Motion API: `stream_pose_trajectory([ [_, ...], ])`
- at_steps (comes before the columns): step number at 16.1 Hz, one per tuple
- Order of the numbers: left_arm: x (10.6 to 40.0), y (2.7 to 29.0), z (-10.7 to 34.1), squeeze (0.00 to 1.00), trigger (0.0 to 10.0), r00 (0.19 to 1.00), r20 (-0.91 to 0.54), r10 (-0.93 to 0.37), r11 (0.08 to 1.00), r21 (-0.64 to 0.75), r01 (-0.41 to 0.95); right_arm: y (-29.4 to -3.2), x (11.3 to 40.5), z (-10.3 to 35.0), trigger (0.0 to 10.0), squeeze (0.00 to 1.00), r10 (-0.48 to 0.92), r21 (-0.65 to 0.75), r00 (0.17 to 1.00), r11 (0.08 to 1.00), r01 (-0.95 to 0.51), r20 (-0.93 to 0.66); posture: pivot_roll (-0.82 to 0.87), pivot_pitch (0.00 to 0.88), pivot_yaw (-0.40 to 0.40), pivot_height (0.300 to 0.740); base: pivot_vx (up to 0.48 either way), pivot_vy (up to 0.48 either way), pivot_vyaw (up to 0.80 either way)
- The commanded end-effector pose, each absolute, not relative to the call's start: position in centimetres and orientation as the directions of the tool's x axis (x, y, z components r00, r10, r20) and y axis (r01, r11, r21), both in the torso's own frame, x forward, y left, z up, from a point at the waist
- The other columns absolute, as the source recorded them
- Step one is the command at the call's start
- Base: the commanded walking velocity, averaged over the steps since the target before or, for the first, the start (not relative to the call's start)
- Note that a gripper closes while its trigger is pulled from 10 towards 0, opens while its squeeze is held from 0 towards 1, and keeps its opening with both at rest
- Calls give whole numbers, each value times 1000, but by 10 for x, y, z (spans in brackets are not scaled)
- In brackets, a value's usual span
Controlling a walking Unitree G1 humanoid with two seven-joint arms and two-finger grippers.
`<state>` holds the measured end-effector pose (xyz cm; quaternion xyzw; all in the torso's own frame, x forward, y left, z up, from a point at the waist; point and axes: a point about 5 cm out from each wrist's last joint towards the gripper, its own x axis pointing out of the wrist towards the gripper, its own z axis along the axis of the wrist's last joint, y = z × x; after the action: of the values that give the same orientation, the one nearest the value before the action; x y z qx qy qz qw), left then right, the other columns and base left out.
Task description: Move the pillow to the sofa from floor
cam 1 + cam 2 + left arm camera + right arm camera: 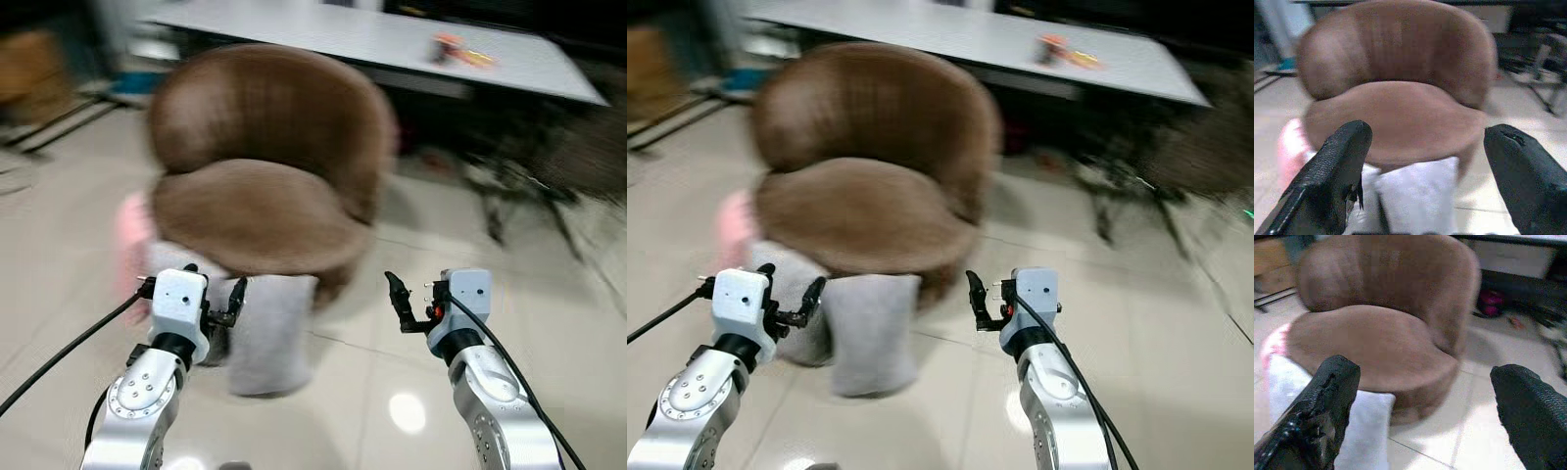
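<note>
A grey pillow (274, 333) stands on the tiled floor, leaning against the front of a round brown sofa chair (265, 147). A second grey pillow (789, 294) sits beside it on the left, and something pink (132, 235) lies behind that. My left gripper (216, 294) is held up in front of the pillows, open, with nothing between its fingers (1337, 166). My right gripper (400, 299) is raised to the right of the sofa's base, also open and empty. The picture is blurred.
A long white table (392, 39) stands behind the sofa with small orange items (460, 49) on it. Dark chair legs (519, 186) stand at the right. Bare tiled floor (411, 411) lies between me and the sofa.
</note>
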<state>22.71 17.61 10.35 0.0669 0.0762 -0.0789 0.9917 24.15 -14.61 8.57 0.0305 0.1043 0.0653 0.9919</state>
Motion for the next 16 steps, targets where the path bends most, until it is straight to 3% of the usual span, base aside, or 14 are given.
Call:
stream_pose_trajectory([
  [1,230,177,105,0,10000,978,-153,-142,978,132,163,-147,246,88,10000,1000,141,76,969,989,-128,-201,27,0,-68,740,319,0,800],
  [7,228,185,107,0,10000,986,-126,-106,982,140,124,-153,251,86,10000,1000,112,63,973,993,-102,-202,46,0,-89,740,318,0,133],
  [8,228,184,107,0,10000,986,-125,-106,983,139,123,-154,251,85,10000,702,113,61,971,993,-102,-209,45,0,-88,740,319,0,0],
  [9,228,184,107,0,10000,987,-125,-105,983,139,123,-154,251,85,10000,631,116,59,971,993,-106,-211,44,0,-88,740,322,0,0],
  [10,228,183,107,0,10000,986,-126,-108,982,139,125,-153,250,85,10000,0,127,63,970,991,-116,-209,41,0,-88,740,322,0,0],
  [16,229,183,107,0,10000,987,-120,-110,981,145,127,-154,254,87,10000,0,121,57,972,992,-111,-200,50,0,-95,740,318,0,0],
])
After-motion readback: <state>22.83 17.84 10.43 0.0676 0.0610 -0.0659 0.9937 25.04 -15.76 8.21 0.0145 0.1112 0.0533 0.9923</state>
